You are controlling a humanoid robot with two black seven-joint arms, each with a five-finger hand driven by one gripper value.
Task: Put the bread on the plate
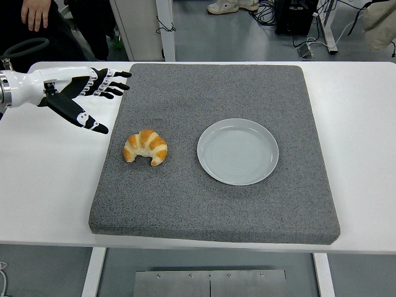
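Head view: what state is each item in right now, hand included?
Golden-brown croissant: lying on the grey mat, untouched, left of the plate.
Round pale-grey plate: upright, empty.
Grey felt mat: flat on the white table.
Left hand: open, fingers spread, holding nothing.

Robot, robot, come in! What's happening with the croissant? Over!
Left robot hand open, holding nothing, left of the croissant. Right arm out of sight. Croissant on grey mat, beside empty plate. Nothing between them.
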